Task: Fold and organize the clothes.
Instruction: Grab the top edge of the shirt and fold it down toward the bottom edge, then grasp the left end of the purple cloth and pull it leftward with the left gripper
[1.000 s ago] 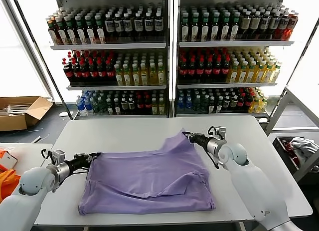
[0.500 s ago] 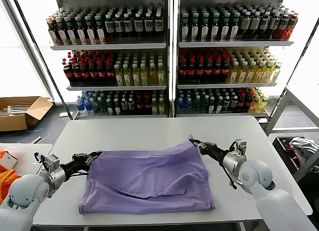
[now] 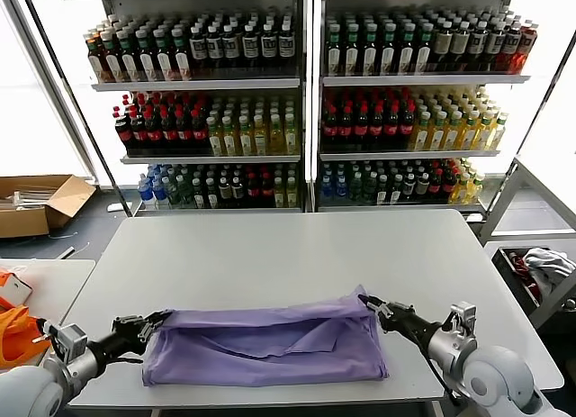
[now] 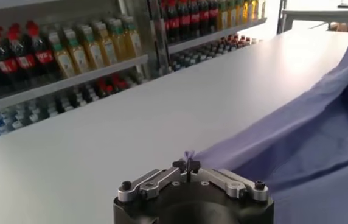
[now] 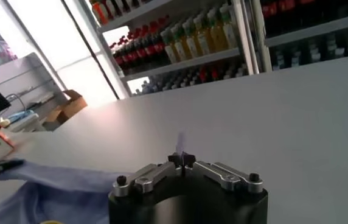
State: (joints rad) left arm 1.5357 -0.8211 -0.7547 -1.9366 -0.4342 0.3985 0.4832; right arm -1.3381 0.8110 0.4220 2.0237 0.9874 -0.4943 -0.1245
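Shop, shelves (image 3: 216, 84) stocked with bottled drinks (image 3: 409, 120)

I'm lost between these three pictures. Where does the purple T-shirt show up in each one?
Head view: the purple T-shirt lies folded along the table's near edge, between the left hand and the right hand, each shut on a corner.
Left wrist view: it fills the frame's right side, a corner pinched in the left hand.
Right wrist view: it lies at lower left.
Shared landmark: the drink shelves behind the table.

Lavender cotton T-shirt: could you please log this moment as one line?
lavender cotton T-shirt: folded on white table | left gripper: shut on corner | right gripper: shut on corner
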